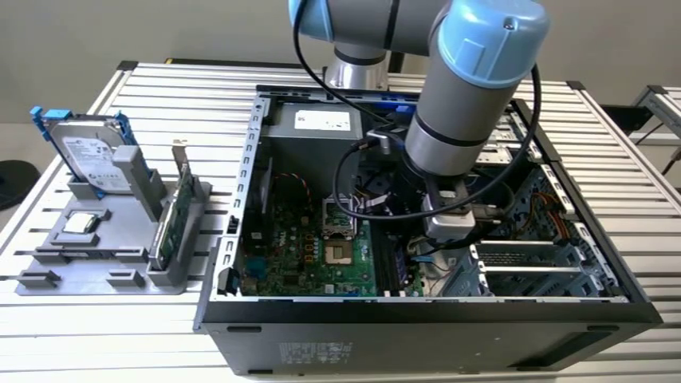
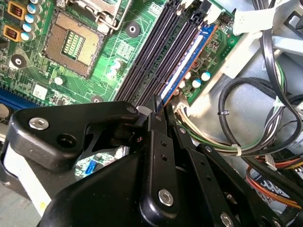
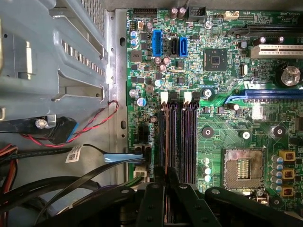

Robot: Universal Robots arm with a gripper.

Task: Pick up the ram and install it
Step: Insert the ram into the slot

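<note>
The ram (image 2: 187, 64) is a thin, bluish stick with a pale strip. It stands on edge in the outermost of the black memory slots (image 2: 151, 52) on the green motherboard (image 1: 309, 251), on the side nearest the cables. In the first wrist view the ram (image 3: 166, 137) shows edge-on as a thin line in that slot. My gripper (image 2: 160, 108) is low inside the open computer case, its black fingers closed on the middle of the stick. The gripper (image 3: 166, 174) sits directly over that slot. In the exterior view the gripper (image 1: 445, 239) hangs just inside the board's right edge.
Bundled cables (image 2: 246, 118) lie close beside the slot. The open CPU socket (image 3: 244, 168) is on the slots' other side. A metal drive cage (image 3: 47, 56) and the case walls (image 1: 426, 307) hem the arm in. A grey holder (image 1: 96, 255) outside carries a hard drive (image 1: 91, 155) and a green card (image 1: 175, 211).
</note>
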